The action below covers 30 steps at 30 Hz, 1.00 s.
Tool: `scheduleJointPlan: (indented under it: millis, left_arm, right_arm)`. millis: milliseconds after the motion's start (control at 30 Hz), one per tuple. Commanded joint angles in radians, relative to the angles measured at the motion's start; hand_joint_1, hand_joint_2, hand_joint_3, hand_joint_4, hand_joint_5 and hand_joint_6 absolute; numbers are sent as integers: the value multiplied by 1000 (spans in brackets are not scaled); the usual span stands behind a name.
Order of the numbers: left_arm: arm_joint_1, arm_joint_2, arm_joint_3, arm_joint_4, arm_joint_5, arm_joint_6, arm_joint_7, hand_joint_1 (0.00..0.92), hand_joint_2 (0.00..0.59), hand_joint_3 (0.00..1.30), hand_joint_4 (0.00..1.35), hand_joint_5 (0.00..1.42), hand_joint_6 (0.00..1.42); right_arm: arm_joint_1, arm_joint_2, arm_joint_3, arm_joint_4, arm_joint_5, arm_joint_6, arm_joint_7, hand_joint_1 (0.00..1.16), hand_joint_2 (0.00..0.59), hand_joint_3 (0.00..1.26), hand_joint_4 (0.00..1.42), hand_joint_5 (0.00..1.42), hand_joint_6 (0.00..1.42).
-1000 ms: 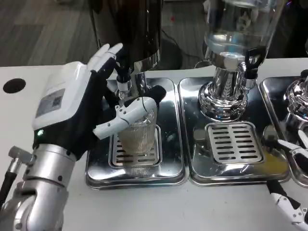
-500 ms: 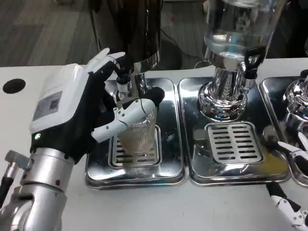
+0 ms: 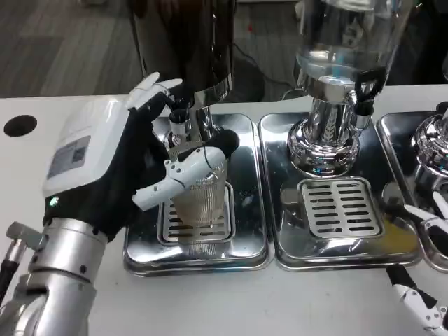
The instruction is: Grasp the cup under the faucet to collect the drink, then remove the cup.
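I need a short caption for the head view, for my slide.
Left hand grips a ribbed glass cup on the drip tray under the faucet.

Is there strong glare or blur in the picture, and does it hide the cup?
Head view: the chrome drip trays mirror the lights and dispensers; the ribbed glass cup is see-through and low in contrast, half covered by the left hand; the right hand is cut by the frame edge; the image is slightly soft overall.

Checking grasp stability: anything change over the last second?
Barely. The left hand drifted slightly left and down in the picture while keeping its grip on the ribbed clear glass cup under the left dispenser's faucet. Cup, chrome drip trays and right hand at the right edge stayed put.
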<state>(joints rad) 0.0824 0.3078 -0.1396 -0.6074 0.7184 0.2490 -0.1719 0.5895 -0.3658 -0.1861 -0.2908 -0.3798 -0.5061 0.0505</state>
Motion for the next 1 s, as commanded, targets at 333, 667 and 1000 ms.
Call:
scheduleJointPlan:
  millis: [333,667,1000]
  left_arm:
    - [58,21,-41,28,-13,17,-81,3,74,273,221,757,963]
    - [75,30,-60,13,-9,15,-89,3,72,273,213,757,936]
    - [82,45,-56,8,-23,18,-95,3,71,273,212,757,934]
  right_arm:
    - [-4,1,6,-15,11,-12,2,605,390,213,0,0,0]
    - [-9,2,13,-14,11,-5,5,604,390,211,0,0,0]
    - [-9,4,14,-27,13,1,9,604,390,211,0,0,0]
